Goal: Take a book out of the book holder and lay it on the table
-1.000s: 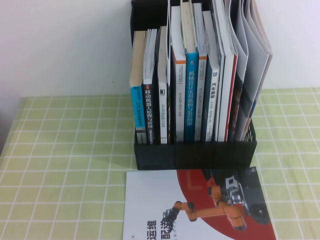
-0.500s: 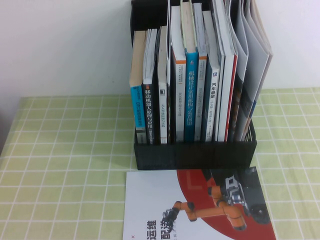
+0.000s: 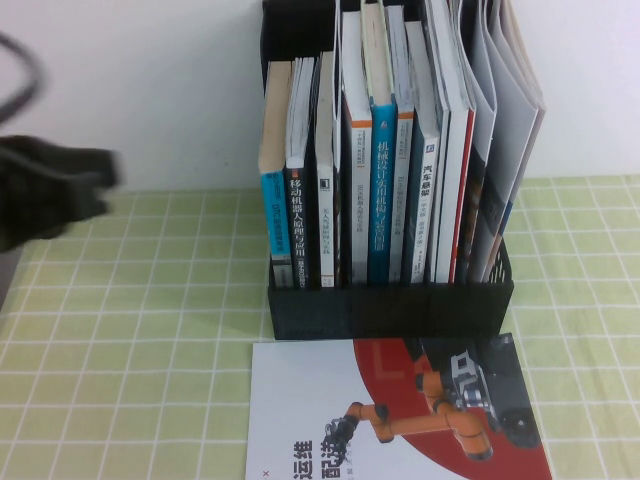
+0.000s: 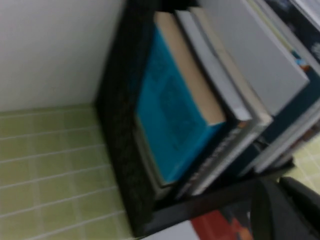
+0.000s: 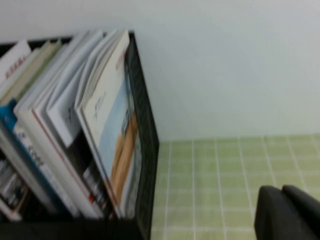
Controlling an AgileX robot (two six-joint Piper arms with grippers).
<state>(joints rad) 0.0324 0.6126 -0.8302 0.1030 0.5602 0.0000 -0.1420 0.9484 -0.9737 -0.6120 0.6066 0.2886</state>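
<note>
White booklet (image 3: 395, 415): lies flat at the near edge of the desk, about midway along it, cover up, showing an orange robot arm on a red circle; part runs out of view.
Upright books (image 3: 350, 160): stand in a row spines outward, toward the far edge.
Blue-spined book (image 3: 381, 190): mid-row.
Blue-covered book (image 4: 172, 115): outermost on the row's left end.
Wall (image 3: 130, 90): plain white, behind the far edge.

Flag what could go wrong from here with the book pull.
The left gripper is coming in left of the holder, while the book sits at its far right end, so it may grab a wrong book. The book looks floppy and packed and may drag neighbours. The right gripper is right of the holder.
</note>
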